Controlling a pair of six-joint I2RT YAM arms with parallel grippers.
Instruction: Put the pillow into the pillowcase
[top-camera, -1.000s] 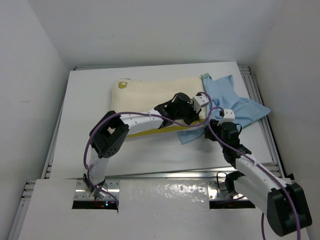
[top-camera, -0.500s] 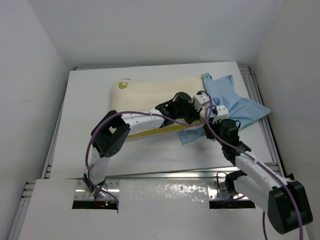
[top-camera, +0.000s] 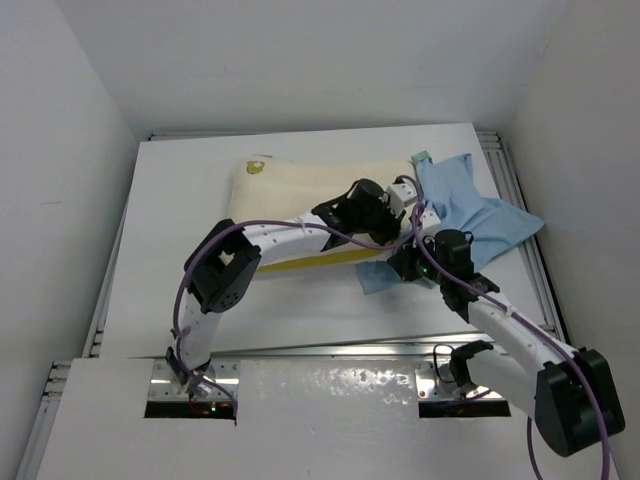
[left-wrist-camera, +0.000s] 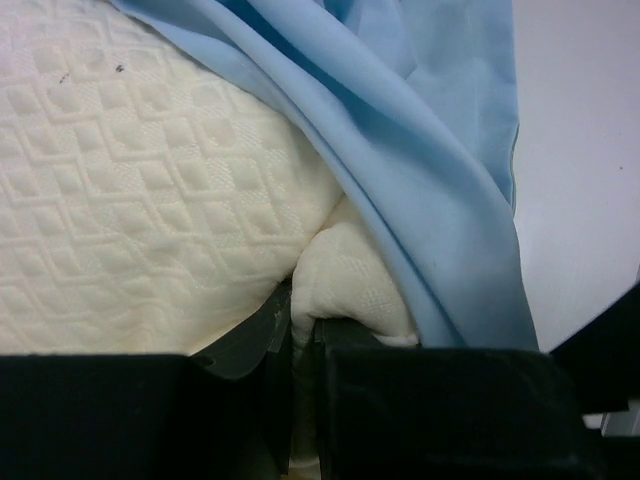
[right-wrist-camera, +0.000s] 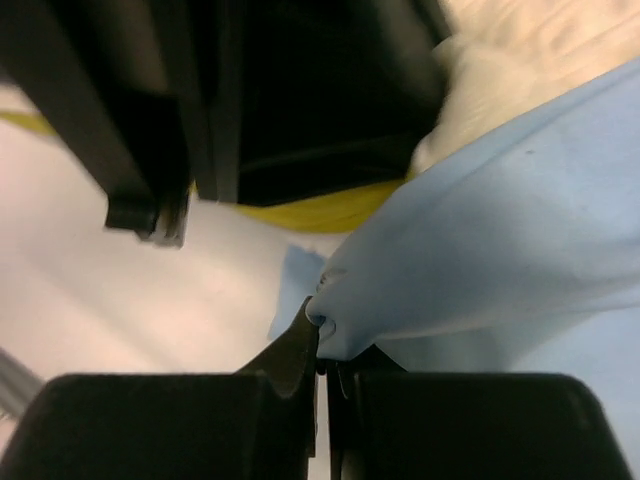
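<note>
Left hand (left-wrist-camera: 301, 322) pinches the pillow (left-wrist-camera: 150, 200) corner; right hand (right-wrist-camera: 322, 345) clamps a pillowcase (right-wrist-camera: 500, 250) fold.

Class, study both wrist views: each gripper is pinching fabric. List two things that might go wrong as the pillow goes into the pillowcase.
1. The left gripper pinches only a small fold of the pillow; a hard push may pull it free.
2. The right gripper holds a thin bunched edge of the pillowcase; if both layers are caught, the opening may not spread.
</note>
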